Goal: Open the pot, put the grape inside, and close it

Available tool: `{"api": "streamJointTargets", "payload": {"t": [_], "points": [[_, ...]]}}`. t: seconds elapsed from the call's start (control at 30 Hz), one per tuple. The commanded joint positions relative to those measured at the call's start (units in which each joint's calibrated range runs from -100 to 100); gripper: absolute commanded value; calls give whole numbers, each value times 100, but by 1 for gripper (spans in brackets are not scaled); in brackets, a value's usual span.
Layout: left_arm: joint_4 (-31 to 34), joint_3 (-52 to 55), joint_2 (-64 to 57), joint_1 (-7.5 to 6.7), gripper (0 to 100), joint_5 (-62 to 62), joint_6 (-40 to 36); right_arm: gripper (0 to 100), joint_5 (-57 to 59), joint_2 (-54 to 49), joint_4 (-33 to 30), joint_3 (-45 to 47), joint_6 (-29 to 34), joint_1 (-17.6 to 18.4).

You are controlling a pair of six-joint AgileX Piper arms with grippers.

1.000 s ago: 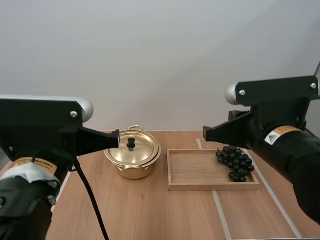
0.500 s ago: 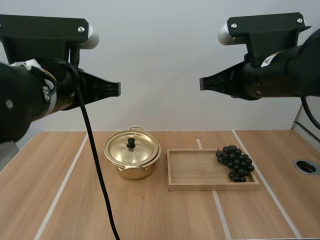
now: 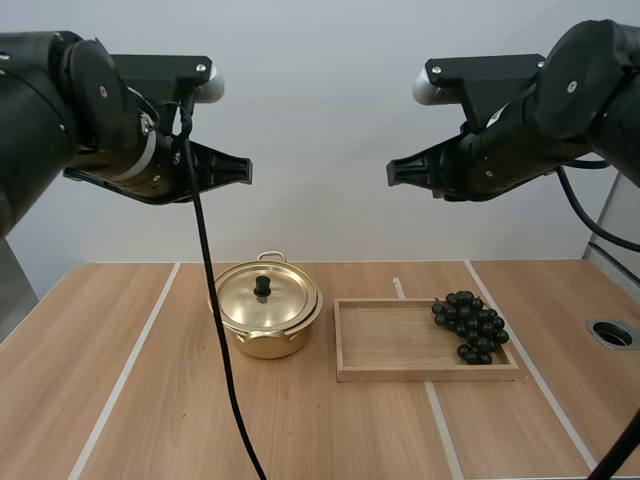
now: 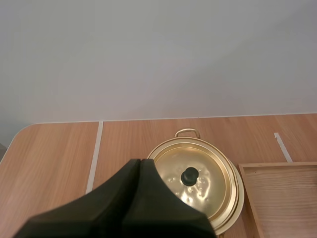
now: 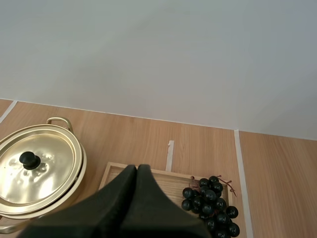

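Both closed and empty, the left gripper (image 3: 246,172) and right gripper (image 3: 392,172) are raised, the left one risking shoving the centre-left lid (image 3: 264,298) if descending unopened.

Right pincer (image 5: 136,169) pressed together, grapes (image 5: 210,203) in wooden tray (image 5: 166,182), lidded gold pot (image 5: 39,171) beside it

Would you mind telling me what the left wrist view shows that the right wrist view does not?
The left wrist view adds my left pincer, shut, in front of the closed pot. The right wrist view adds my right pincer, also shut, and the grapes lying in the wooden tray. Both share the pot and the tray.
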Motion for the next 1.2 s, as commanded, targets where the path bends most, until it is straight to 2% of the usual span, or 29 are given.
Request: {"api": "streamJointTargets", "payload": {"t": [0.0, 0.2, 0.3, 0.43, 0.53, 0.57, 0.6, 0.63, 0.67, 0.7, 0.77, 0.8, 1.03, 1.17], "points": [[-114, -55, 24, 2, 0, -571, -14, 0, 6, -61, 14, -52, -1, 5], [-59, -55, 24, 2, 0, -1108, 50, 0, -116, -88, -197, -52, -37, 5], [-30, -55, 24, 2, 0, -1215, 632, 0, -130, -88, -550, -52, -37, 5], [-125, -55, 24, 2, 0, -1317, 1444, 0, -215, -88, -638, -52, -186, 5], [-125, -55, 24, 2, 16, -1300, 1696, 0, -381, -88, -638, -52, -302, 5], [-125, -55, 24, 2, 30, -1300, 1796, 0, -425, -88, -638, -52, -302, 5], [-125, -55, 24, 2, 42, -1300, 1881, 4, -471, -88, -638, -52, -302, 5], [-125, -55, 24, 2, 61, -1319, 1941, 14, -544, -88, -638, -52, -302, 5], [-125, -55, 24, 2, 89, -1340, 2047, 32, -607, -88, -638, -52, -377, 5], [-125, -55, 24, 2, 100, -1359, 2117, 52, -680, -88, -638, -52, -485, 5], [-125, -55, 24, 2, 100, -1359, 2310, 97, -824, -88, -638, -52, -683, 5], [-112, -55, 24, 2, 100, -1338, 2348, 100, -913, -88, -648, -52, -771, 5], [-97, -55, 24, 2, 100, -1239, 2446, 100, -890, -88, -667, -52, -900, 5], [-323, -55, 107, -14, 100, -875, 2757, 100, -873, -88, -679, -52, -900, 5]]}}
